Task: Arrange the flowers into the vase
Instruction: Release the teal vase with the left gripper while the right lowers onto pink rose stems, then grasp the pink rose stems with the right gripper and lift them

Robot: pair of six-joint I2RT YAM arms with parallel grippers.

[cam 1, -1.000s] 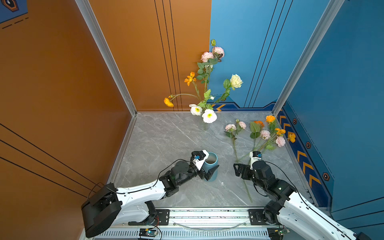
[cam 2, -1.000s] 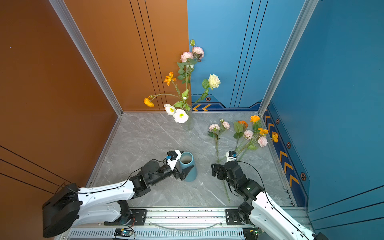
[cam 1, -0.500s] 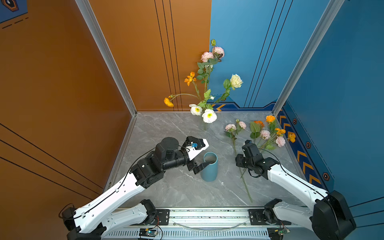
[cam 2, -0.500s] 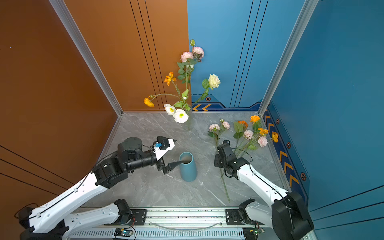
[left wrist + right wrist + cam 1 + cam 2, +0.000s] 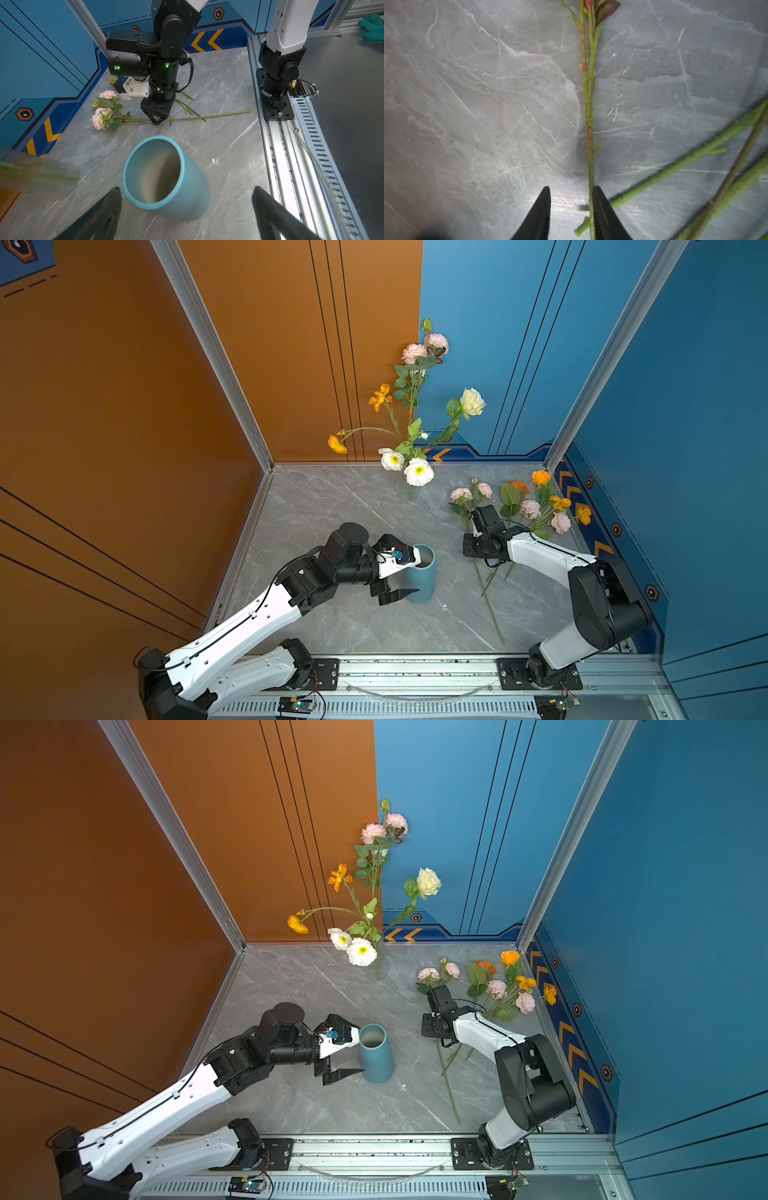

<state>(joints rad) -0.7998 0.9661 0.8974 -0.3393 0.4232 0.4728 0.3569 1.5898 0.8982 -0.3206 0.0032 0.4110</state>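
A grey marble bench (image 5: 332, 510) sits boxed in by orange and blue walls. The loose flowers (image 5: 536, 506) lie piled by the right wall with stems crossing, and one pink sprig (image 5: 99, 120) lies nearer the empty blue vase (image 5: 422, 576). The right claw (image 5: 571, 189) stands narrow astride its stem (image 5: 588, 124); one finger touches it and a gap shows on the other side. We judge the sprig light, thin, springy and top-heavy, so it is best pinched mid-stem, clear of leaves. The left claw (image 5: 187, 188) gapes wide just beside the vase. Open bench lies between sprig and vase.
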